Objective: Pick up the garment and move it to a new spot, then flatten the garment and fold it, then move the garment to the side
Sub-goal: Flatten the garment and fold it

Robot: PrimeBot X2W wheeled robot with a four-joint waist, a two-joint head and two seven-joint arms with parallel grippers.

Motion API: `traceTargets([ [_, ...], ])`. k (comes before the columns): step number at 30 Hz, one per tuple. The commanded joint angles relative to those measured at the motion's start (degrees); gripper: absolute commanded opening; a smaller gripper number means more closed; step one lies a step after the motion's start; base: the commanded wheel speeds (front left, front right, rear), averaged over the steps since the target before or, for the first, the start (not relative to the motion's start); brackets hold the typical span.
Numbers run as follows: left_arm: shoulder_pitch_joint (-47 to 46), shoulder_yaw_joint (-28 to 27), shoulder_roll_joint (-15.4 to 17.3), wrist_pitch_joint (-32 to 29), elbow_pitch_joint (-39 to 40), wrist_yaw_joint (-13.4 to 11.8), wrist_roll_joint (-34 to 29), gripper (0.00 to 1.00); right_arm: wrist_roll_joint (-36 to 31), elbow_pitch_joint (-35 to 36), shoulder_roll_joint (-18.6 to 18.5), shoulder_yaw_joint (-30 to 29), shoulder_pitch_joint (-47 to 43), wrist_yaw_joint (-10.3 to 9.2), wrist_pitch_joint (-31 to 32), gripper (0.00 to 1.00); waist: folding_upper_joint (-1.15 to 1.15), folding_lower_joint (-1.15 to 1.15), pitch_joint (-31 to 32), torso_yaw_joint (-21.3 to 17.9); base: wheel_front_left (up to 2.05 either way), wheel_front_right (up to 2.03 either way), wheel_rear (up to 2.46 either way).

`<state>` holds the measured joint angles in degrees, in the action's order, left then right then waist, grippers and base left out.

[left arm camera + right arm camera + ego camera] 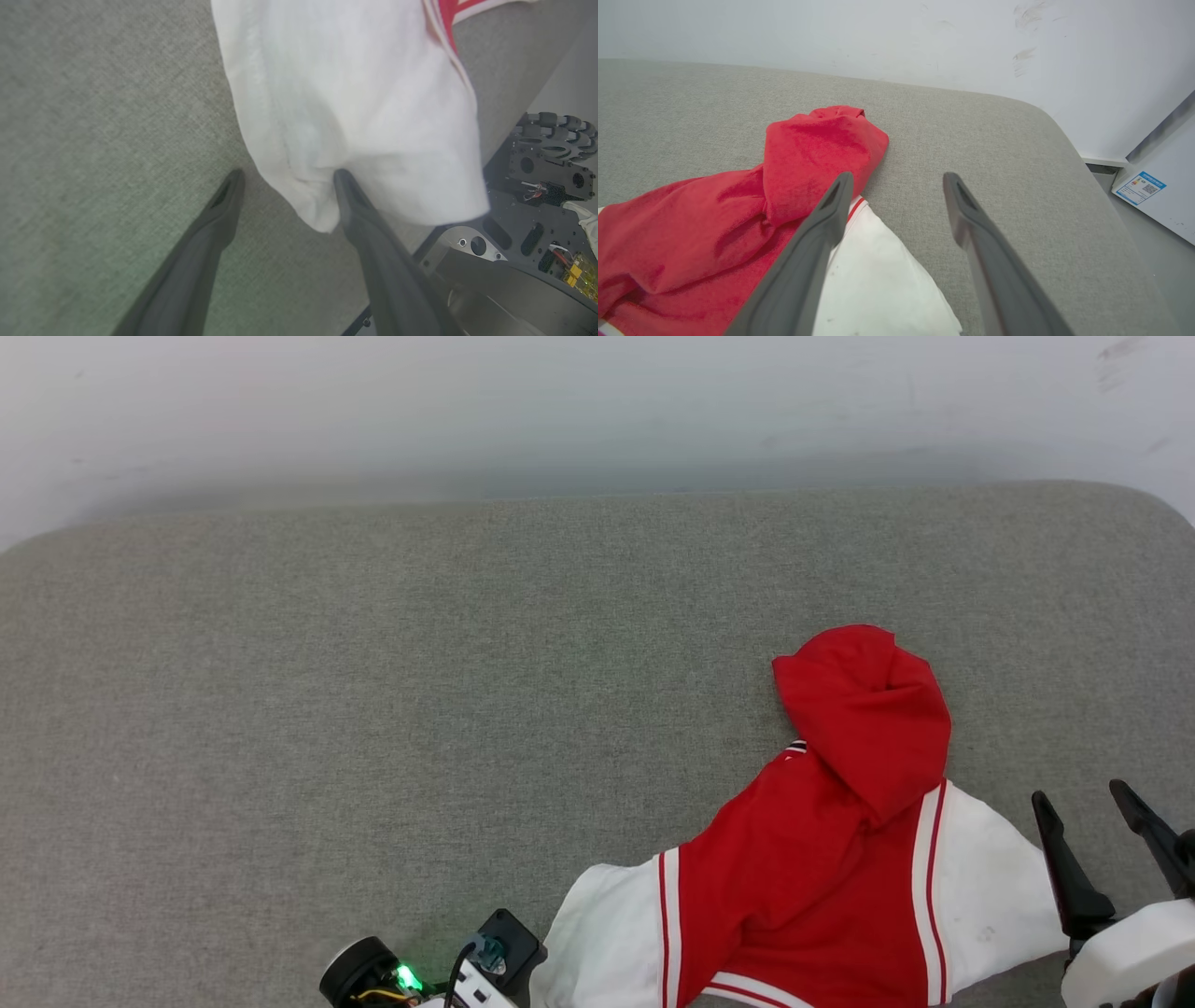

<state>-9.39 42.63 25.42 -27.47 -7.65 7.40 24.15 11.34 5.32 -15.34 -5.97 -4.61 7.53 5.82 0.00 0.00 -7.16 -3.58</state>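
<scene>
Lying bunched up at the near right edge of the grey cushion, the garment is not yet held. Both the left gripper and right gripper are spread wide. Each should pinch one white sleeve deep, then lift together slowly so it hangs even.

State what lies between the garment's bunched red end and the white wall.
A bare stretch of grey cushion lies between the garment and the wall, with nothing resting on it. The head view shows this, and the right wrist view agrees.
</scene>
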Motion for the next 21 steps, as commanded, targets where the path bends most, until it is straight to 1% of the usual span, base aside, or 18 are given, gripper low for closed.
traceTargets([
  [1, 0.15, 0.90, -0.13, -0.15, -1.81, 0.02, 0.23, 1.00, -0.44, 0.25, 0.25, 0.08, 0.86, -0.09, -0.32, 1.00, 0.00, 0.00, -0.17, -0.12, 0.00, 0.00, 0.00],
  [3, -0.09, 2.82, -0.30, -0.43, -4.42, 0.02, 0.80, 1.00, -0.87, 0.41, -0.11, 0.16, 1.20, -0.09, -0.31, 1.00, 0.00, 0.00, -0.32, -0.26, 0.00, 0.00, 0.00],
  [4, -0.13, 3.69, -0.19, -0.57, -5.01, 0.03, 0.87, 0.57, -0.88, 0.44, -0.16, 0.10, 1.21, -0.09, -0.32, 1.00, 0.00, 0.00, -0.31, -0.25, 0.00, 0.00, 0.00],
  [5, -0.33, 4.41, -0.15, -0.29, -5.47, 0.04, 1.00, 0.00, -0.90, 0.44, -0.20, 0.07, 1.14, -0.09, -0.31, 1.00, 0.00, 0.00, -0.28, -0.21, 0.00, 0.00, 0.00],
  [8, -0.67, 5.62, -0.30, 0.70, -6.41, 0.08, 1.76, 0.00, -0.96, 0.49, -0.18, -0.19, 1.13, -0.09, -0.52, 1.00, 0.00, 0.00, 0.18, 0.06, 0.00, 0.00, 0.00],
  [10, -0.94, 5.34, -0.32, 1.36, -6.42, 0.08, 1.93, 0.00, -1.02, 0.55, -0.08, -0.25, 0.99, -0.09, -0.64, 1.00, 0.00, 0.00, 0.41, 0.20, 0.00, 0.00, 0.00],
  [12, -1.66, 4.35, -0.07, 3.32, -6.27, -0.22, 1.81, 0.00, -1.12, 0.58, 0.17, -0.55, 0.49, -0.09, -0.68, 1.00, 0.00, 0.00, 0.95, 0.50, 0.00, 0.00, 0.00],
  [18, -3.12, -0.20, 1.22, 9.33, -3.16, -3.30, 1.99, 0.00, -1.44, 0.80, 0.76, -1.06, -0.79, -0.08, -0.73, 1.00, 0.00, 0.00, 2.71, 1.48, 0.00, 0.00, 0.00],
  [21, -3.77, -2.97, 2.85, 11.52, -1.16, -5.18, 2.14, 0.00, -1.54, 0.93, 0.97, -1.46, -1.34, -0.09, -0.58, 1.00, 0.00, 0.00, 3.32, 1.90, 0.00, 0.00, 0.00],
])
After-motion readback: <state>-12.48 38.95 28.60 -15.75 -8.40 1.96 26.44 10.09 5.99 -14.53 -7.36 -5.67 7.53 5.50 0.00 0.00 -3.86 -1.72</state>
